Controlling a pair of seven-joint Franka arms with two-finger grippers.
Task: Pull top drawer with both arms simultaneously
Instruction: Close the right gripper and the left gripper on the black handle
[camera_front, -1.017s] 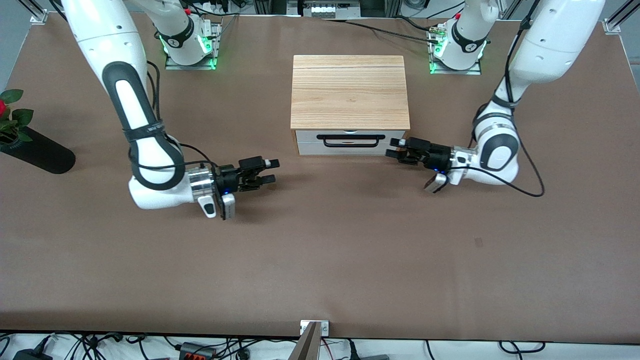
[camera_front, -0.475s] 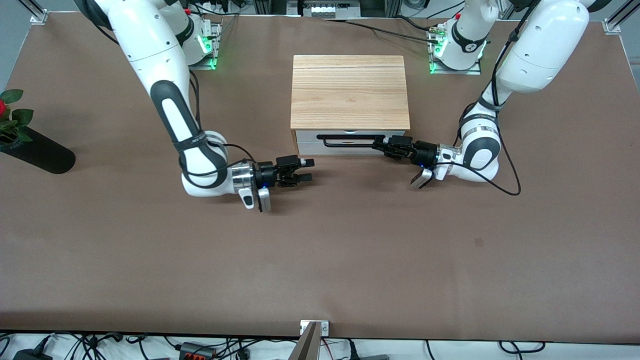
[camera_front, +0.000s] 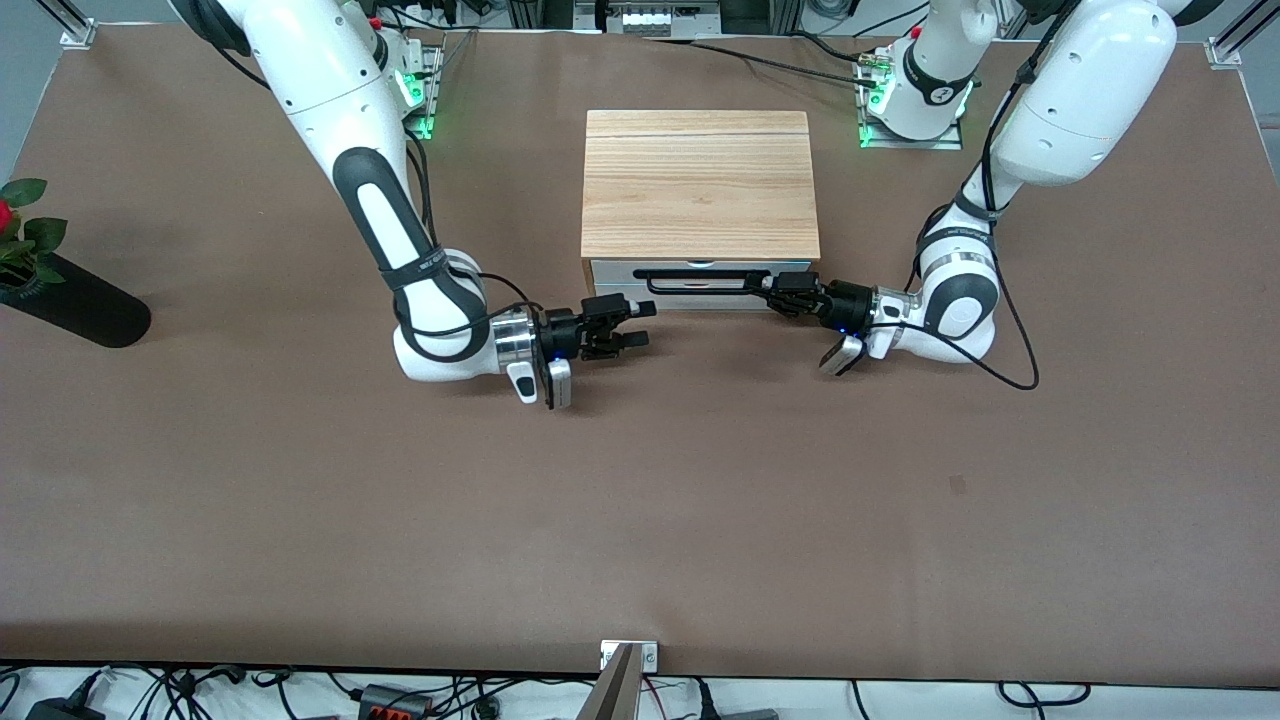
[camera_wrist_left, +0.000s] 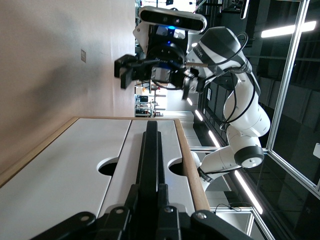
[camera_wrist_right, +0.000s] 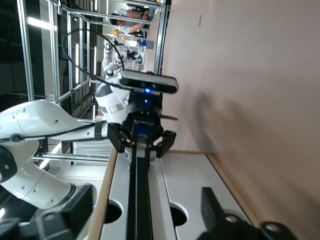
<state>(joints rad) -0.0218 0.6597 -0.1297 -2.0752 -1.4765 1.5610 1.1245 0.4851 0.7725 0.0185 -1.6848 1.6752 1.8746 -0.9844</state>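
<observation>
Front view: top drawer (camera_front: 700, 285) shut inside cabinet (camera_front: 698, 183).

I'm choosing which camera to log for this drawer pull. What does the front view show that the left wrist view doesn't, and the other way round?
Front view only: the cabinet's wood top, both arms back to their bases, and a black vase at the right arm's end of the table.
Left wrist view only: a close look along the top drawer front, with a half-round notch on each side of its handle.
Both: the left gripper at one end of the handle, and the right gripper, fingers open, short of the other end.
</observation>
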